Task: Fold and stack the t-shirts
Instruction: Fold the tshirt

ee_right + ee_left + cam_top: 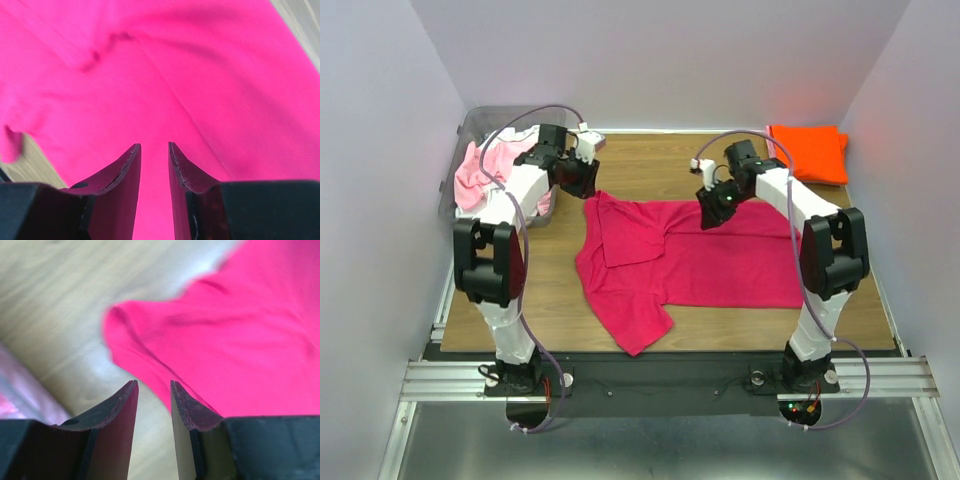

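A: Magenta shirt (705, 262) spread mid-table, far-left part already folded in — mid-fold, looks like. Orange shirt (808, 152) folded at far right.

B: Both grippers — left (152, 390), right (154, 152) — nearly closed, holding nothing, hovering over the far edge. Probably need reopening, then pinching that edge.

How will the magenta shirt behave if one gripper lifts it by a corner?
The magenta shirt will probably drape and sag: it lies flat, with soft creases and a folded-over flap. It looks thin, so likely light. Pushed across the wooden table, it may bunch rather than slide.
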`<state>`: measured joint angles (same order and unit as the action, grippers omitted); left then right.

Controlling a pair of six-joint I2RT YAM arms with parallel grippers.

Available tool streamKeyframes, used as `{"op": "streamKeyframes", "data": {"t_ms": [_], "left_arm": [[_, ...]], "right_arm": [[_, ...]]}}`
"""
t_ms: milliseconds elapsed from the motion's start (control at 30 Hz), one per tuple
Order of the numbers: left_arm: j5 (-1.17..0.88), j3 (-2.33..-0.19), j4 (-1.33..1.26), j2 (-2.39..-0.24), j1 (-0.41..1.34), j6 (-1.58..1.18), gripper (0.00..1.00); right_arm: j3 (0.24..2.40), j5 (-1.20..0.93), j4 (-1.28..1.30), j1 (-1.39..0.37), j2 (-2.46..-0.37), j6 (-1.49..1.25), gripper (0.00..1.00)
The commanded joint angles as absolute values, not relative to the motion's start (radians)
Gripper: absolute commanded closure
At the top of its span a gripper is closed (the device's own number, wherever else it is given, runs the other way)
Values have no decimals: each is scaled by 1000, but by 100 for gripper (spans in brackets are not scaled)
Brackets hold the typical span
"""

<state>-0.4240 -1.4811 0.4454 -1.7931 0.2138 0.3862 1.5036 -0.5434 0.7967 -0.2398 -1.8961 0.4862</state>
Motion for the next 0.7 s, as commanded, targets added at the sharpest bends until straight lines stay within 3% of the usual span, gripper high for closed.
{"op": "streamKeyframes", "data": {"t_ms": [0, 433, 667], "left_arm": [[-406, -1592, 448, -1911, 178, 298, 56], [-509, -1661, 370, -2072, 150, 146, 57], [-414, -1677, 368, -2115, 150, 121, 58]], "right_arm": [[1568, -603, 750, -320, -1911, 411, 66], [1520, -411, 491, -666, -1922, 273, 69], [1635, -356, 445, -805, -2020, 155, 66]]}}
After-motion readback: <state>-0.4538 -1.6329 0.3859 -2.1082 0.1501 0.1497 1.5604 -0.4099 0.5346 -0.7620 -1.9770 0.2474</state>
